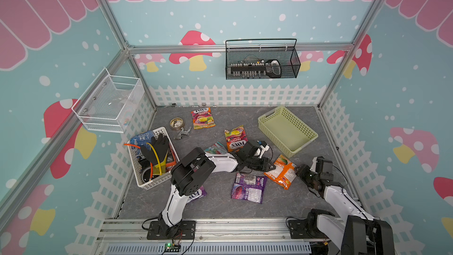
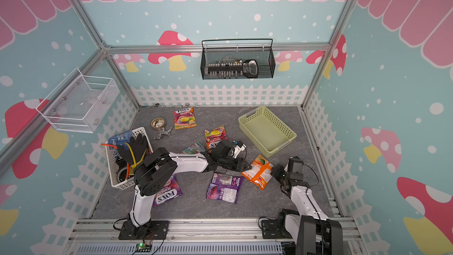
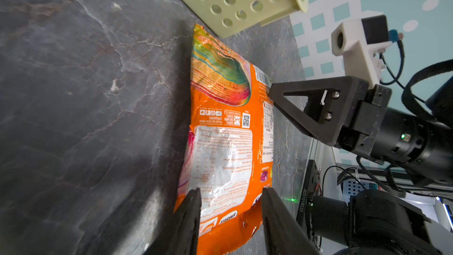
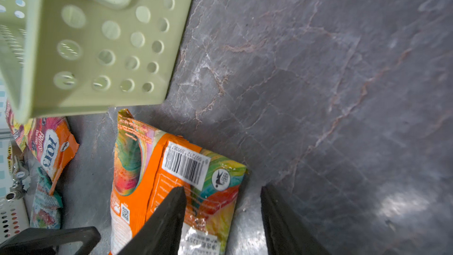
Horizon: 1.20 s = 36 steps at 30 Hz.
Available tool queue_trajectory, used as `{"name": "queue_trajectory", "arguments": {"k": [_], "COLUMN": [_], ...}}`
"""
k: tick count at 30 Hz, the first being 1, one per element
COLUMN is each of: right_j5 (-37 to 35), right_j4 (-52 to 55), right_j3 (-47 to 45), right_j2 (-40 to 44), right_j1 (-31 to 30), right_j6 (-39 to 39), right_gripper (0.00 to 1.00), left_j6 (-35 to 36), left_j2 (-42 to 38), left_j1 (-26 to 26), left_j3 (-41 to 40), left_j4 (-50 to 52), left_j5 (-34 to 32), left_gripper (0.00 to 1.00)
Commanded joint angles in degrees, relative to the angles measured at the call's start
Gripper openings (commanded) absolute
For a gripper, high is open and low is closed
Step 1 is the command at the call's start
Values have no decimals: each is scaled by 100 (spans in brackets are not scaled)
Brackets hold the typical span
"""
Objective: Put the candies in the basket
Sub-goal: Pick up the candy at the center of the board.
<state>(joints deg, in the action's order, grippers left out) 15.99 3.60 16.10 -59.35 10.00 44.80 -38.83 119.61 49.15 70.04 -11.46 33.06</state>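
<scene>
worktop: grey marbled slab (image 1: 215, 204); carries all six bags, none in the basket yet.
nearest bags: purple glossy "FOX'S" bag (image 2: 168, 193) partly under the left arm; second purple flat bag (image 1: 248, 187) lies back-up, just near of the orange one.
right fingers: right gripper (image 4: 221, 188) spread wide, grasping nothing; one finger over the barcode corner, its mate over bare worktop.
task item: orange glossy flat candy bag (image 1: 282, 171) lies on the worktop between both grippers, back face up (barcode, QR, white panel).
left fingers: left gripper (image 3: 231, 192) parted, astride the bag's white-panel end; no pinch seen yet.
long axis: runs from the left fingers toward the basket; the rainbow-printed short end points at the basket's near corner, just short of it.
step (judged): securing the orange bag for the lift.
how to do it well: let one arm take it; clench on the flat end seam, since the film looks slippery; draw the right fingers clear first; lift above the wall before crossing.
target: shallow pale yellow-green perforated plastic basket (image 1: 286, 131), beyond.
farther: two orange-pink "FOX'S" bags (image 1: 235, 138) (image 1: 203, 118) and a teal bag (image 1: 215, 147).
</scene>
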Motion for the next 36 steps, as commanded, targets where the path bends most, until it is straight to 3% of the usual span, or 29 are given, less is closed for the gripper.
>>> {"name": "queue_trajectory", "arguments": {"k": [1, 9, 16, 20, 25, 31, 36], "right_j5": [430, 840, 892, 1032, 1023, 1012, 1095], "right_j4": [-407, -856, -766, -520, 610, 2017, 2418], "right_j3": [-155, -466, -511, -424, 181, 1355, 2213], "right_j2": [-223, 75, 696, 1156, 1791, 2497, 2344], "right_j1": [24, 25, 20, 22, 24, 9, -102], "right_j6": [71, 192, 257, 278, -197, -804, -937], "right_gripper": [54, 45, 13, 1, 0, 0, 0], "left_j6": [-4, 11, 33, 38, 31, -33, 11], "left_j2": [221, 362, 339, 223, -153, -1095, -1976], "left_j1": [34, 34, 34, 34, 10, -149, -490], "left_j3": [150, 54, -72, -162, -292, -529, -673], "left_j4": [-74, -50, -16, 23, 81, 148, 541], "left_j5": [42, -1, -58, -123, -77, 109, -70], "left_gripper": [43, 42, 42, 42, 44, 54, 64]}}
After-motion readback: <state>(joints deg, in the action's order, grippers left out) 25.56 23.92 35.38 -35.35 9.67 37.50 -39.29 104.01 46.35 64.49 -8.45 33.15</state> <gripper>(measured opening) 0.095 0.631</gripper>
